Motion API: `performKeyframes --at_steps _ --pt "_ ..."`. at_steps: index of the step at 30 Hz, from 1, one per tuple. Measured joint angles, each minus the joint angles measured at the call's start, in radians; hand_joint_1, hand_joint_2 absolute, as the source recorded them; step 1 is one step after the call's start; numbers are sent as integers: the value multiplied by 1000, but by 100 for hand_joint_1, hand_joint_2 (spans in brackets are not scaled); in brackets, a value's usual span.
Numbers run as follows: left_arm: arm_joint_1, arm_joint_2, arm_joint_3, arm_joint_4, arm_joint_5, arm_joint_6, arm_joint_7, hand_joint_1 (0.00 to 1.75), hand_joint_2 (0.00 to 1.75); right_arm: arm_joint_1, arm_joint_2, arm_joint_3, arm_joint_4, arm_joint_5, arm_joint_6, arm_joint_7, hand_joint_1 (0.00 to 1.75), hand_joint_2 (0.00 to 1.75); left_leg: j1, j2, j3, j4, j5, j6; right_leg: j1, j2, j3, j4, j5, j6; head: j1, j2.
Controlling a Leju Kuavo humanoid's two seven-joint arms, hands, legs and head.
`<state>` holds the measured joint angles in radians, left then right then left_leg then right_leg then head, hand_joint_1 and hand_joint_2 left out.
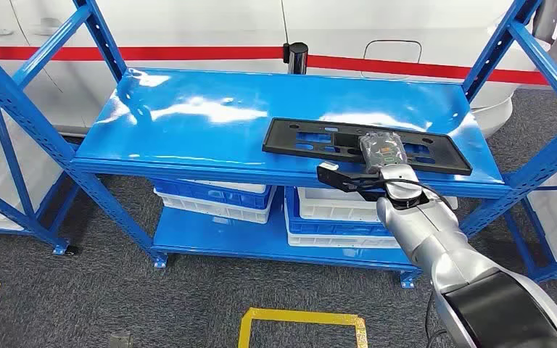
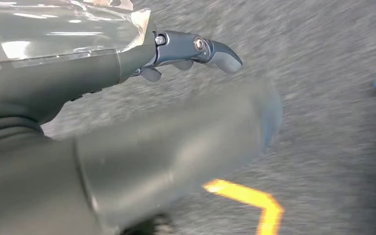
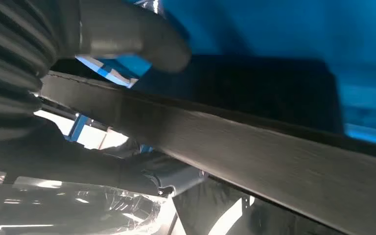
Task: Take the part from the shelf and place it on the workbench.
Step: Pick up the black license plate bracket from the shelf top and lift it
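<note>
My right hand (image 1: 377, 163) grasps the near edge of the flat black plastic part (image 1: 319, 138), thumb one side, fingers the other, on the glossy blue metal shelf (image 1: 188, 109). I should lift level and clear the lip before pulling back. My left hand (image 2: 196, 51) hangs open.

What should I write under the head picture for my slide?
Right robot hand gripping the black part on the blue shelf.

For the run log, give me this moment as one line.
stage: grasping | right hand: grips black part at front edge | part: on blue shelf | left hand: empty
</note>
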<state>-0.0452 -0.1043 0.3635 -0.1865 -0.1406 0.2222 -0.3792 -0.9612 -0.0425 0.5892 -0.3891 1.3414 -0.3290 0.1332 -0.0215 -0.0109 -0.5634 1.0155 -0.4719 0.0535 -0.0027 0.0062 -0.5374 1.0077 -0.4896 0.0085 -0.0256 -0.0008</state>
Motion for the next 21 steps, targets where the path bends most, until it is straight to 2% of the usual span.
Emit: performKeyframes --at_steps 5,10,13,16,21 --pt "0 -4 16 0 3 62 -115 0 175 9 -9 -20 0 9 -37 -31 175 175 0 0 0 0 0 0 0 0 0 0 0 0 0 0" --pt "0 -9 31 0 7 67 -146 0 175 10 -10 -28 -3 20 -63 -77 175 175 0 0 0 0 0 0 0 0 0 0 0 0 0 0" --pt "0 -13 38 0 8 84 -183 0 175 14 -10 -41 -43 -13 -92 -154 175 175 0 0 0 0 0 0 0 0 0 0 0 0 0 0" --pt "0 -16 52 0 13 100 -208 0 175 32 -31 -63 -184 -88 -63 -249 175 175 0 0 -1 0 0 0 0 0 -1 0 0 0 0 0" --pt "0 -23 78 0 37 103 -223 0 175 61 -102 -91 -470 -157 11 -282 175 175 0 -6 -2 0 0 0 0 -4 -2 0 0 0 0 0"
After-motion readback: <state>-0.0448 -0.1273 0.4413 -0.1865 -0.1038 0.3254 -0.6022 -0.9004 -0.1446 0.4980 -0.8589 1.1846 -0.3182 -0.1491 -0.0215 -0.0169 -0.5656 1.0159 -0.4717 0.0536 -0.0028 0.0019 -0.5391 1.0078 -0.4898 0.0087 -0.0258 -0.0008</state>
